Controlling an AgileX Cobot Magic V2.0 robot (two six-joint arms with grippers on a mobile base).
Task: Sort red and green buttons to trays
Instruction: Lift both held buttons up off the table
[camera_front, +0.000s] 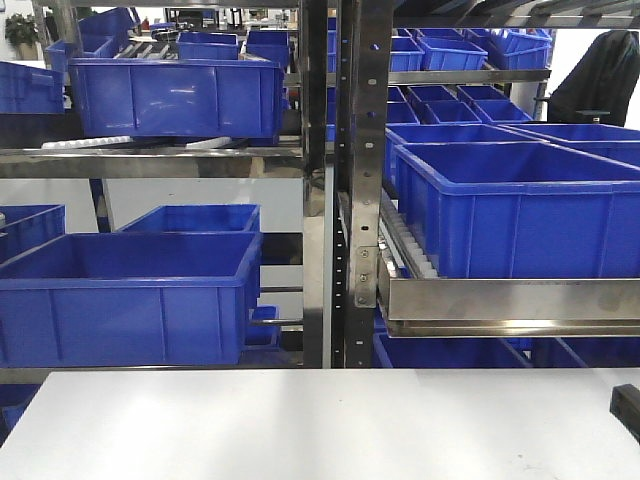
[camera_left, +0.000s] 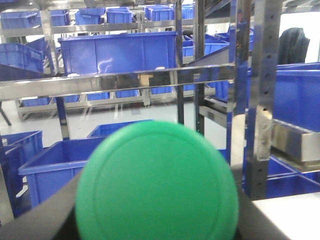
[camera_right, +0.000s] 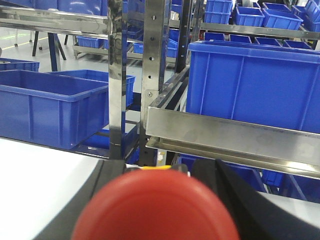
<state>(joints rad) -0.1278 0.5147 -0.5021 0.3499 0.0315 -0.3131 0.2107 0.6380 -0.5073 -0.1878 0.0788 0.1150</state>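
— So, where is the green button (camera_left: 156, 182)?
— Held in the left gripper (camera_left: 156, 217); its dark fingers (camera_left: 47, 215) clamp the cap on both sides, right before the camera.
— And the red button (camera_right: 155, 207)?
— Likewise gripped by the right gripper (camera_right: 160, 200); fingers (camera_right: 230, 185) hug either side; blue crates (camera_right: 250, 80) on steel shelves (camera_right: 225, 137) stand behind.

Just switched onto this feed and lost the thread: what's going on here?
The left hand holds the green button and the right hand holds the red button, each cap filling the bottom of its wrist view. Behind them stand racks of blue crates. Neither tray shows in any view, so no button has been dropped off yet.
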